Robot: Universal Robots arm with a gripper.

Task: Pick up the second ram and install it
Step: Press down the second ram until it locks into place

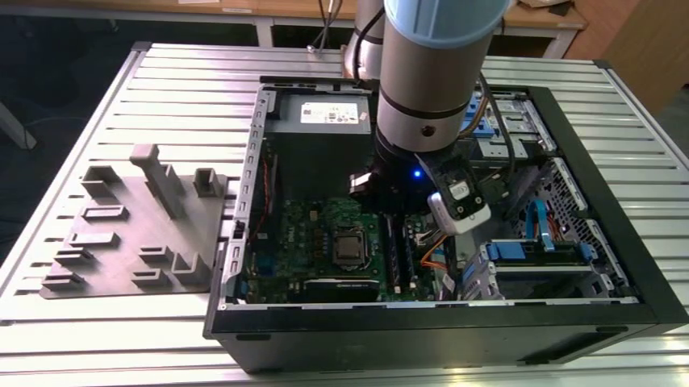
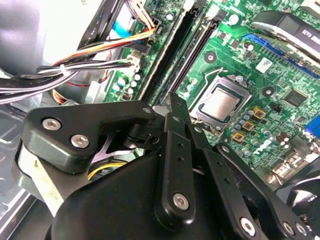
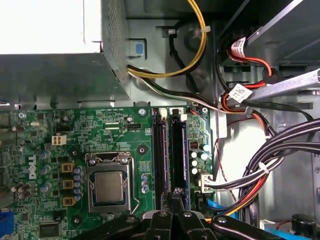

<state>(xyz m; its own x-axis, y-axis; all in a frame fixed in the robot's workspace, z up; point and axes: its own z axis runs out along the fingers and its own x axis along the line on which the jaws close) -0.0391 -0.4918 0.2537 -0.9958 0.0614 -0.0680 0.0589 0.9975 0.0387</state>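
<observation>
I see tool (image 3: 172, 202) over RAM slots (image 3: 171, 155) by CPU (image 3: 108, 186), fingers (image 2: 176, 125) pinched together; they do not grip second ram. Judge: install step, seating over slot. Far side: PSU (image 3: 50, 50), cables (image 3: 260, 165).

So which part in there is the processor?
Look inside the open black computer case lying on the slatted table, at the large green motherboard. The processor is the square silver plate near its middle. Unlike the long black memory slots beside it, it is square and shiny.
</observation>
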